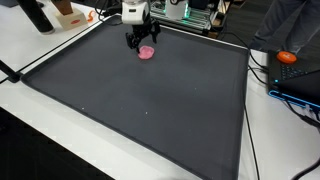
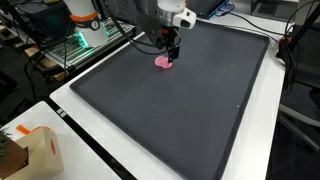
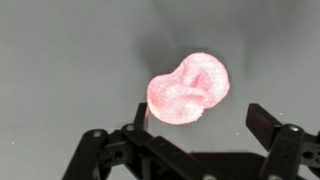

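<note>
- End effector (image 3: 202, 117) hangs released, its two black fingers spread wide and gripping nothing, low over a pink lump (image 3: 188, 88).
- In the wrist view, the lump lies between the fingers but off-centre. It crowds the finger (image 3: 140, 112) at its one end, while the other finger stands apart from it. Whether that near finger touches it, I cannot tell.
- In both exterior views the pink lump (image 1: 147, 53) (image 2: 163, 62) rests flat on a dark mat (image 1: 150, 115). It is close to the mat's edge on the arm's side and well apart from the other three edges.
- My judgement of the approach: the end effector (image 1: 140, 45) (image 2: 172, 55) would do well to shift sideways until the lump sits midway between the fingers. It could then close across the narrow waist, not the long axis, with the tips low enough to meet the mat without digging in.
- The lump is two-lobed, like a peanut or kidney, with rounded edges and a faintly speckled, matt skin. It looks soft, perhaps foam or putty, though glare washes out the detail, so a gentle squeeze seems wiser.
- The mat is flat, charcoal and finely grained, with a thin dark border.
- Beneath it, the white counter (image 1: 45, 135) is smooth and hard.
- An orange object (image 1: 287, 57) and black cables (image 1: 262, 75) lie past one side edge of the mat.
- A tan box (image 2: 40, 150) stands at a counter corner, well apart from the lump.
</note>
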You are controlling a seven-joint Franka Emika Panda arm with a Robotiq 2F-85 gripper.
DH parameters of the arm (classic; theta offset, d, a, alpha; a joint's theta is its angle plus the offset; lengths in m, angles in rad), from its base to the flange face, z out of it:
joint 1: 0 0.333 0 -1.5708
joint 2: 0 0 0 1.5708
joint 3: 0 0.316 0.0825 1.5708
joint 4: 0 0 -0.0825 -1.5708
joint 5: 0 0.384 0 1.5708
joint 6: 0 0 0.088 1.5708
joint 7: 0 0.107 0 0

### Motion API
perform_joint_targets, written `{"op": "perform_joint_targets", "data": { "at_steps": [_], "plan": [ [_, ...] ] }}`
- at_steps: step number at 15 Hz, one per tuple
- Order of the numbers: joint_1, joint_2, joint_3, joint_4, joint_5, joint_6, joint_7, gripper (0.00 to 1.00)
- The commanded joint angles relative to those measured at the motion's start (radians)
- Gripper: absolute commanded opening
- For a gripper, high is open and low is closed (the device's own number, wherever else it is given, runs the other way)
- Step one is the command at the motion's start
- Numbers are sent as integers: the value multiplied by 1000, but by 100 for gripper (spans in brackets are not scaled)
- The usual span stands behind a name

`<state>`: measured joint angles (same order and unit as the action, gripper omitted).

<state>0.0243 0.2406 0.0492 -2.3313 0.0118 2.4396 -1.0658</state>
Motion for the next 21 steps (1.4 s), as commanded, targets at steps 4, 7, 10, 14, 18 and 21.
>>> {"op": "perform_joint_targets", "data": {
  "at_steps": [4,7,10,14,18,21],
  "plan": [
    [-14,49,-5,-11,-143,101,60,75],
    [-22,55,0,-11,-158,108,61,51],
    [-25,54,2,-12,-159,108,57,29],
    [-27,53,4,-12,-158,107,52,2],
    [-30,49,5,-12,-154,103,47,3],
    [-31,47,7,-15,-155,108,41,1]
  ]
}}
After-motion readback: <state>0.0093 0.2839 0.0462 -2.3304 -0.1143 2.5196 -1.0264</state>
